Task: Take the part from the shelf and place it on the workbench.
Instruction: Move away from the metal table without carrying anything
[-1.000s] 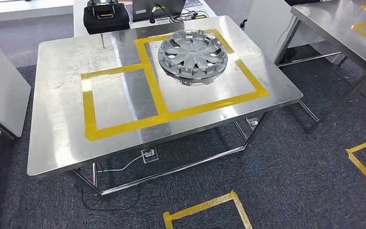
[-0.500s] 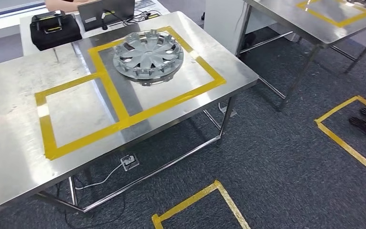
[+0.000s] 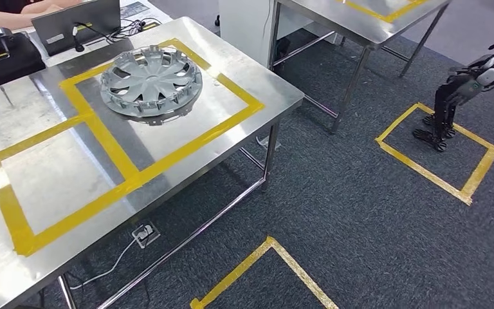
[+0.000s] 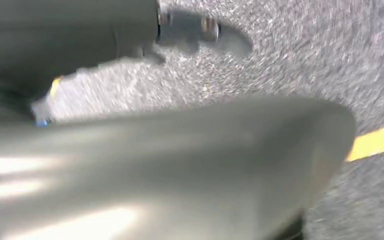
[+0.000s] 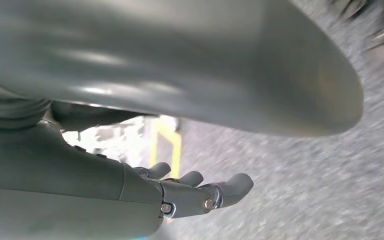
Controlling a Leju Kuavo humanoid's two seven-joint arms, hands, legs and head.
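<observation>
Sitting flat on the steel desk [image 3: 244, 77] is the part, a silver wheel cover [image 3: 150, 82], face down inside the larger yellow tape rectangle [image 3: 167, 154]; nothing touching it. A smaller taped rectangle [image 3: 13, 212] adjoins on the near-left side, bare metal inside. Behind the wheel cover, at the desk's far edge: a laptop [image 3: 77, 24] with cables, and a black case [image 3: 3, 55] at the far left corner. A person's arm [image 3: 42, 8] rests just beyond the laptop. Under the desk, a floor socket [image 3: 143, 233] with a white lead on grey carpet [image 3: 334, 193]. Second steel desk [image 3: 360, 13] further back right, also taped yellow. Yellow floor squares: one near the bottom [image 3: 264, 270], one at right [image 3: 437, 154] with the dark feet of another robot [image 3: 453, 96] standing in it. Head view gives the layout; the wrist views add the hands. Right wrist view: right hand [image 5: 190, 192] hanging over carpet, fingers [image 5: 232, 187] extended and apart, holding nothing. Left wrist view is badly blurred: left hand [image 4: 130, 30] sits at the frame top over carpet with a yellow tape line [image 4: 377, 141], fingertips barely resolved, so can't tell how its fingers lie.
</observation>
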